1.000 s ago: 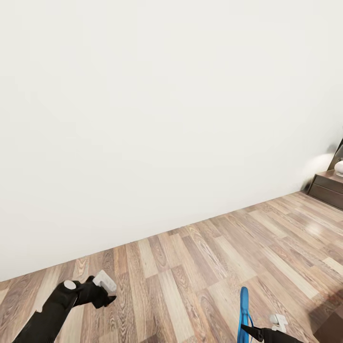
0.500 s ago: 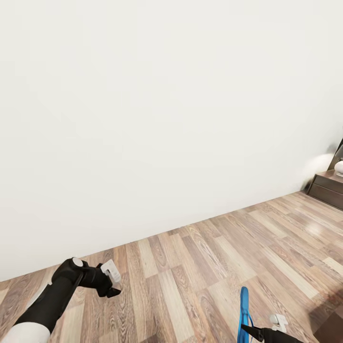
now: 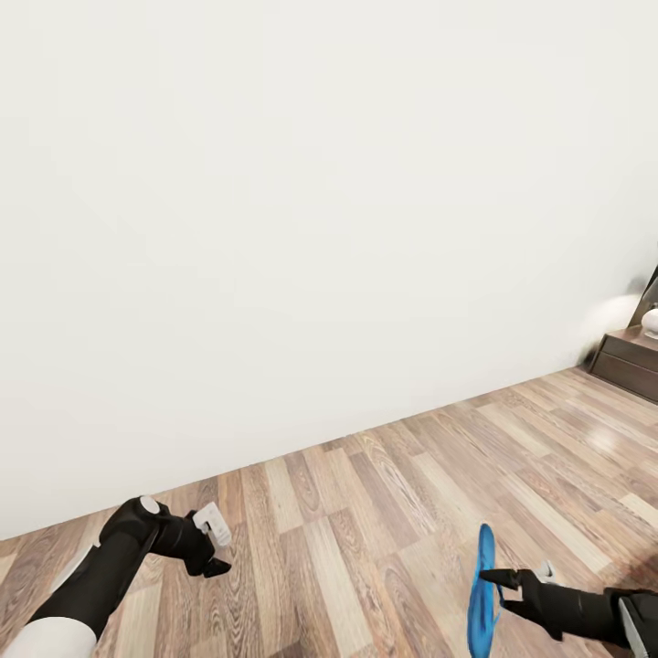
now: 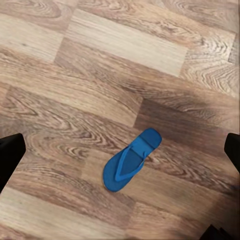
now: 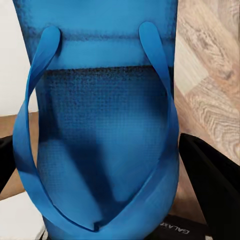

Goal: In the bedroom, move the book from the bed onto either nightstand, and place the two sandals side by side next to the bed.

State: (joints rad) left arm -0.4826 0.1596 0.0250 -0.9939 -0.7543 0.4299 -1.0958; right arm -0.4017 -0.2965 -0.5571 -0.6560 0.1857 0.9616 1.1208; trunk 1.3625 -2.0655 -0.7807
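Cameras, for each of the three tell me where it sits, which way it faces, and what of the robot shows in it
Head view: on the robot's head, looking forward and down at a white wall and plank floor; both arms show, the right gripper clamped on a blue sandal.
Left wrist view: on the left arm, facing down at a second sandal lying flat on the floor; dark fingertips at the edges.
Right wrist view: on the right arm, close against the held sandal.
Shared: head and right wrist views both show the held sandal.

Glossy wood-plank floor (image 3: 384,512), matt textured sandal (image 5: 100,150)
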